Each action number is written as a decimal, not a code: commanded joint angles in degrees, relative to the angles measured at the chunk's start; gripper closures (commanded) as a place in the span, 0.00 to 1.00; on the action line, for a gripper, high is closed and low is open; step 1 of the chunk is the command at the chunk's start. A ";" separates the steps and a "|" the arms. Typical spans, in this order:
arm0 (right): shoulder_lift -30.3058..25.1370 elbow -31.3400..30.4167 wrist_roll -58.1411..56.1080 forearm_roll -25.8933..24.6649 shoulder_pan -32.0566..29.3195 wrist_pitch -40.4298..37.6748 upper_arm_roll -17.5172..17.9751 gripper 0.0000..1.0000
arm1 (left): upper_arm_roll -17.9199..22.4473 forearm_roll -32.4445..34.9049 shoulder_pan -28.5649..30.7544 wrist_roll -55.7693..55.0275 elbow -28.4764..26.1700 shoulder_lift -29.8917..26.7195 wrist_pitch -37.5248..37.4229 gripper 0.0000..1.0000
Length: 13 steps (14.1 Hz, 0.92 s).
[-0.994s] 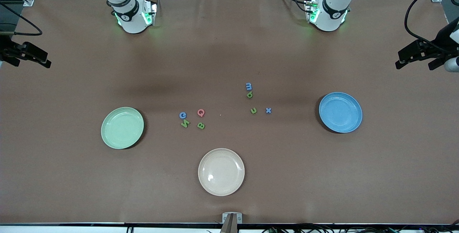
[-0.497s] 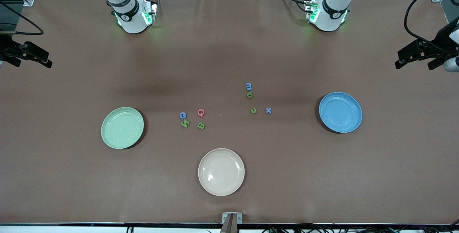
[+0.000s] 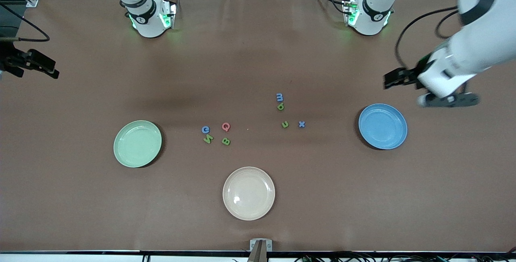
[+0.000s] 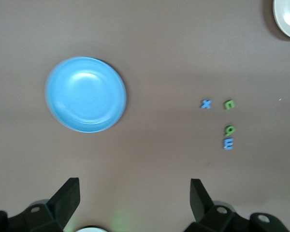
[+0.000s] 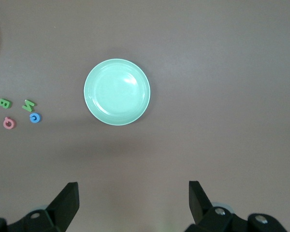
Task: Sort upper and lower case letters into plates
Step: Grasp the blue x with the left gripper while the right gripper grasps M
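The pale mint green plate (image 3: 137, 144) lies toward the right arm's end and also shows in the right wrist view (image 5: 117, 92). The sky blue plate (image 3: 382, 126) lies toward the left arm's end and also shows in the left wrist view (image 4: 85, 94). Both are empty. Between them lie small letters: blue m (image 3: 279, 96), green q (image 3: 280, 106), green u (image 3: 285, 124), blue x (image 3: 301, 124), blue G (image 3: 205, 129), red Q (image 3: 225, 126), green N (image 3: 208, 138), green B (image 3: 226, 141). My left gripper (image 3: 393, 80) hangs open and empty over the cloth beside the blue plate. My right gripper (image 3: 48, 68) waits open and empty at the table's end.
A cream-beige plate (image 3: 248, 193) lies empty nearest the front camera, at the middle. The brown cloth (image 3: 258, 52) covers the whole table. Both arm bases stand along the edge farthest from the front camera.
My left arm has swung in from the table's end to over the cloth beside the blue plate. The right gripper has barely moved. Letters and plates are unmoved.
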 commanded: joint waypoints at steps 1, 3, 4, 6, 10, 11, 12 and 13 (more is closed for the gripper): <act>6.00 2.45 -0.74 -0.04 -0.43 3.59 -0.04 0.00 | -1.51 1.46 -3.56 -8.93 -0.75 4.78 5.19 0.00; 9.26 2.54 -0.83 -0.04 -0.78 4.84 -0.12 0.00 | -1.51 3.84 -7.26 -14.82 -3.03 7.42 10.55 0.00; 11.27 2.63 -0.74 -0.56 -0.52 5.01 -0.12 0.00 | -1.51 3.94 -8.41 -17.20 -4.52 8.30 13.45 0.00; 11.99 2.37 0.75 0.05 -0.08 5.80 -0.04 0.00 | -1.51 6.21 -10.87 -20.63 -9.34 8.40 19.77 0.00; 18.48 2.19 16.89 6.80 3.96 14.04 -0.04 0.00 | -1.51 10.87 -16.05 -24.96 -15.07 13.48 34.35 0.00; 20.24 2.02 18.49 7.52 5.10 16.77 0.05 0.00 | -1.51 11.32 -17.28 -25.22 -15.52 15.24 37.35 0.00; 22.17 2.02 19.12 7.61 6.33 18.62 0.05 0.00 | -1.42 11.58 -17.91 -25.92 -15.70 16.56 38.60 0.00; 24.01 2.02 21.04 7.70 7.99 20.55 -0.04 0.00 | -1.42 12.28 -18.09 -26.80 -15.70 17.62 39.13 0.00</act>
